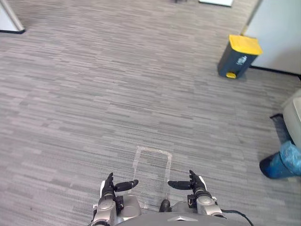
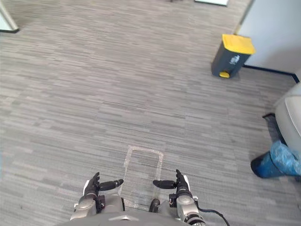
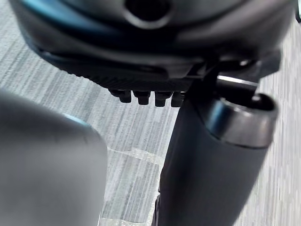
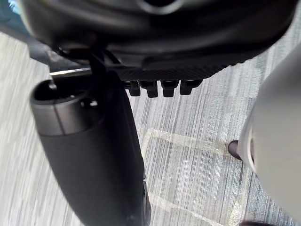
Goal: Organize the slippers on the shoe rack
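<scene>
My left hand (image 1: 109, 188) and right hand (image 1: 194, 183) hang released, empty, flanking the taped rectangle (image 1: 153, 150); where the slippers lie, I cannot tell.

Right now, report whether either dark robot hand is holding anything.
No: the dark left hand and right hand hover empty, fingers straight, above the grey striped carpet.
</scene>
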